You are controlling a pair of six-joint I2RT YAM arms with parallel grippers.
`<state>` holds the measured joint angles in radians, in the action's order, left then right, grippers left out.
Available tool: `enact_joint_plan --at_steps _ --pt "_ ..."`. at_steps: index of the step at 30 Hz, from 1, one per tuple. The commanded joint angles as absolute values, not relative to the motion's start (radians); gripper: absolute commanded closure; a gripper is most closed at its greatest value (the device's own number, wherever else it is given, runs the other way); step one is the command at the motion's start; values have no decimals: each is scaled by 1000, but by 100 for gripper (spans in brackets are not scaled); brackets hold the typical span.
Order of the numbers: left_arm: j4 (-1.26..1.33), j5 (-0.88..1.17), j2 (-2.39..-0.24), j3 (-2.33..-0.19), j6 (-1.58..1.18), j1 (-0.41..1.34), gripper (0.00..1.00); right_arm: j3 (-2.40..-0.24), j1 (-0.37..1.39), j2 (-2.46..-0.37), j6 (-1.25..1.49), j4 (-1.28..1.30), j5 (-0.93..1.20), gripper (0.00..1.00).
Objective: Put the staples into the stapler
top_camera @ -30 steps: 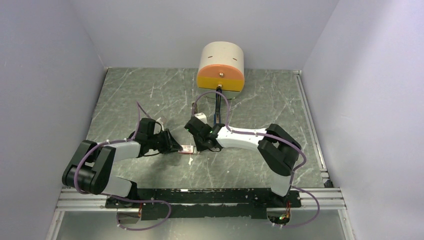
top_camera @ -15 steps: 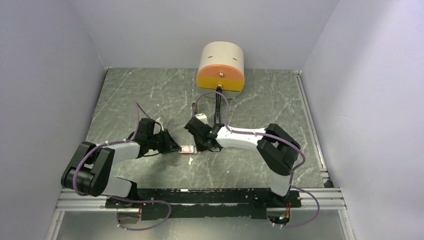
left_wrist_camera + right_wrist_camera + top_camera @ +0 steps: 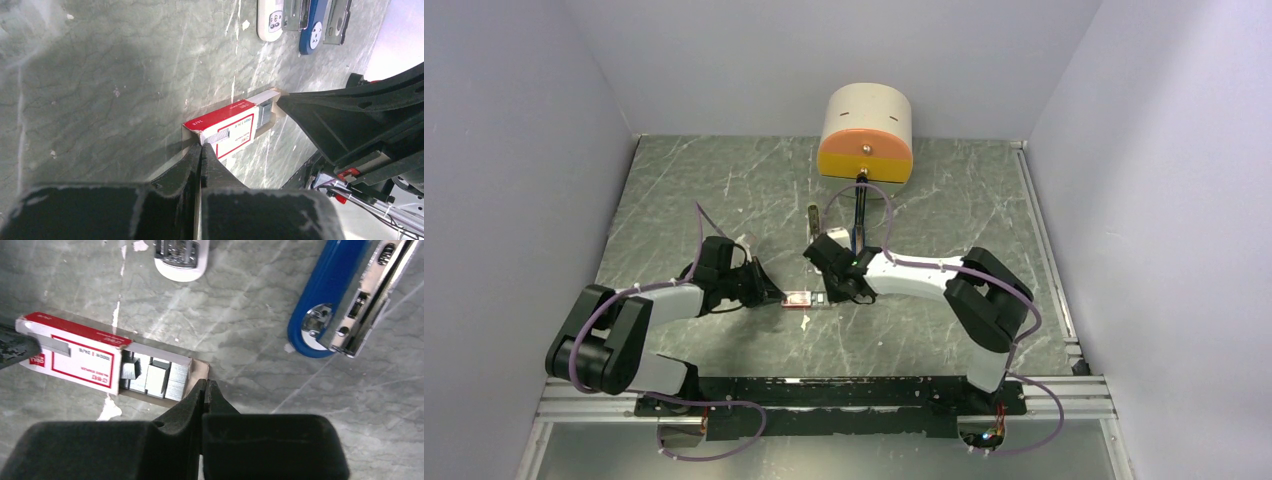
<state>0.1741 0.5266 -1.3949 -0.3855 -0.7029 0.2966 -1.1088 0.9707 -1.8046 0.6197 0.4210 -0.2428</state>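
Observation:
A small red-and-white staple box lies flat on the table, its brown inner tray slid out to the right. The silvery staples show in that tray. My right gripper is shut on the tray's end flap. At the box's other end, my left gripper is shut on the box. The blue stapler lies farther back, opened, with its metal magazine swung out. From above, both grippers meet at the box.
A white stapler lies just left of the blue one. A beige-and-orange cylinder stands at the back wall. Grey walls close in the table on the left, right and far sides.
Both grippers have closed, one on each end of the box. The right wrist has shifted a little to the right. The box has stayed in place.

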Motion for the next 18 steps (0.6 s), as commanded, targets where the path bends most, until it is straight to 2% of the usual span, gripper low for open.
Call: enact_joint_plan --at_steps 1,18 --pt "157 511 -1378 -383 -675 301 95 -1065 954 -1749 602 446 -275 98" --pt "104 467 -1367 -423 -657 301 94 -900 849 -1583 511 482 -249 93"
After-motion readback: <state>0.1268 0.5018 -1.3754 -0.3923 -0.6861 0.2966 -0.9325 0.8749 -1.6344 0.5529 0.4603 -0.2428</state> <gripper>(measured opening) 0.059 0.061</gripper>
